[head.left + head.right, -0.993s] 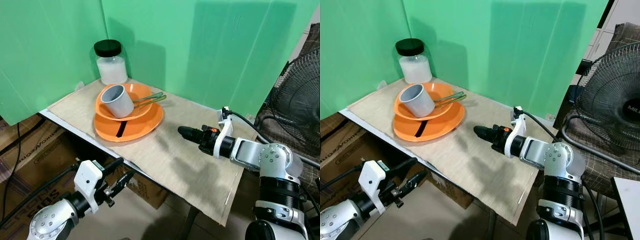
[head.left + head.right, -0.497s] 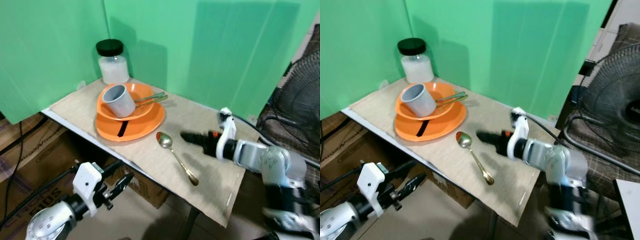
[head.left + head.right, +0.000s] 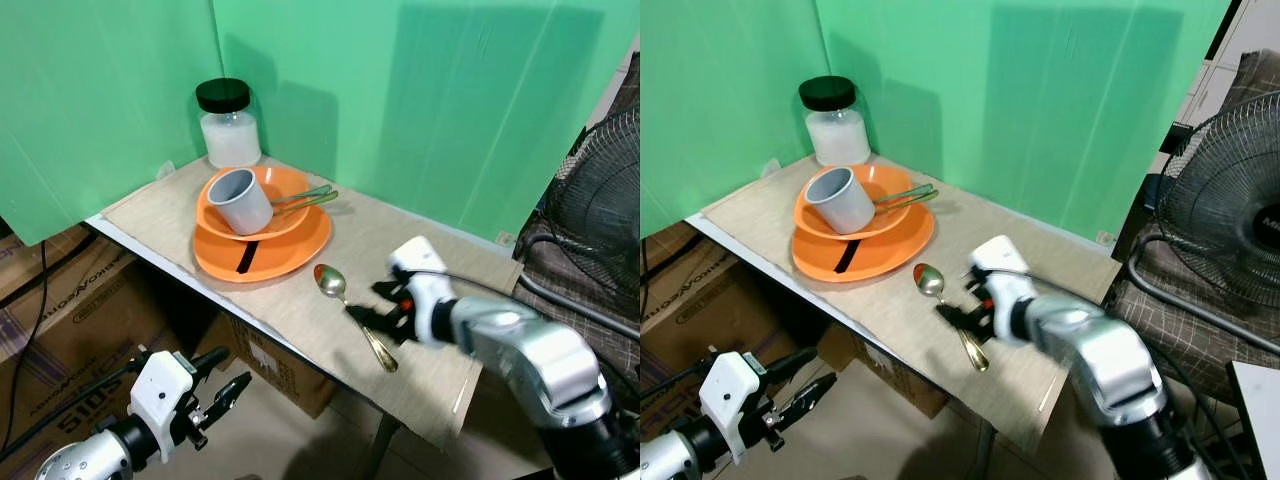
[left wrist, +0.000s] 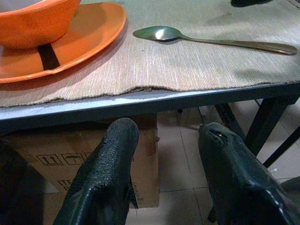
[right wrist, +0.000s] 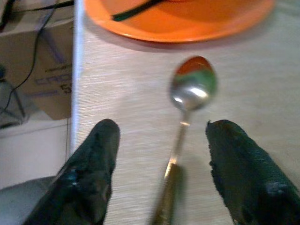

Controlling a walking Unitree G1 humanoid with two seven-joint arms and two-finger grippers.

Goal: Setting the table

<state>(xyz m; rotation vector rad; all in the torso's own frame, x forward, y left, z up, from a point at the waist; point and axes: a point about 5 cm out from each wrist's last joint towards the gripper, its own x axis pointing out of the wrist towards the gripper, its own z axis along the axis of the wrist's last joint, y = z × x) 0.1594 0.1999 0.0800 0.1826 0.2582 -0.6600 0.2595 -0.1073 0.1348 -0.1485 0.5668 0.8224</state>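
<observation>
Hovering over the spoon (image 3: 352, 313) with the right gripper (image 5: 161, 173), fingers spread wide, empty. Barely begun: cup (image 3: 238, 201), bowl (image 3: 283, 190) and plate (image 3: 300, 250) stacked at table (image 3: 420, 395) corner. Left gripper (image 4: 164, 173) open below edge.

The right wrist view is blurred, and the spoon (image 5: 180, 140) handle runs off its edge.

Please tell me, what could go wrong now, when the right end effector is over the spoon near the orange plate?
1. The right end effector is open astride the spoon, which lies flat on the mat; its fingers may slip off the thin handle.
2. The grey cup lies tilted in the orange bowl; a bump to the plate could roll it.
</observation>
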